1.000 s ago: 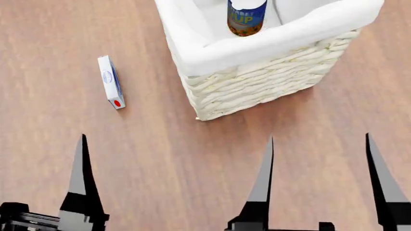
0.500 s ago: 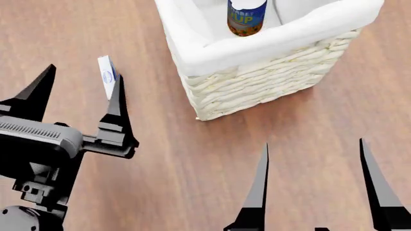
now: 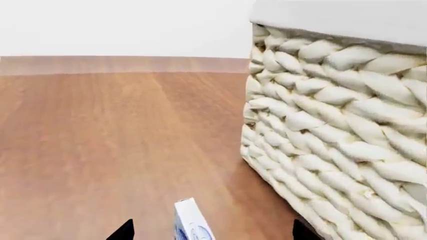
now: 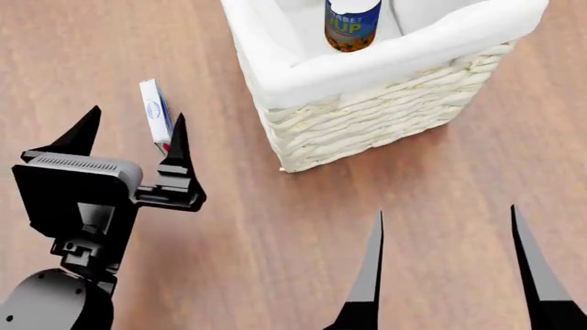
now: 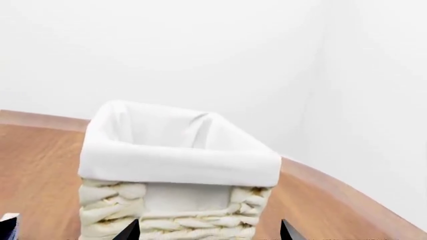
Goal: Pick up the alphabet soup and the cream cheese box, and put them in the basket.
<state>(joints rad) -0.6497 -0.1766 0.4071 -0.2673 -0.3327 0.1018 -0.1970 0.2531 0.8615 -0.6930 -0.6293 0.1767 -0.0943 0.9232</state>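
Left tool lined up on the cream cheese box

The left tool was spread wide, its right finger just beside the cream cheese box, standing on edge on the surface. It should slide forward until both fingers flank the box, then squeeze gently. The alphabet soup sat in the basket; the right tool was spread too.

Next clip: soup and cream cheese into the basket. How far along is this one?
About halfway. The soup can already stands inside the basket. The cream cheese box is on its edge on the floor beside the basket, and the open left gripper is next to it, not yet closed on it. The right gripper is open and empty. Left: grasp the box, lift it and drop it in.
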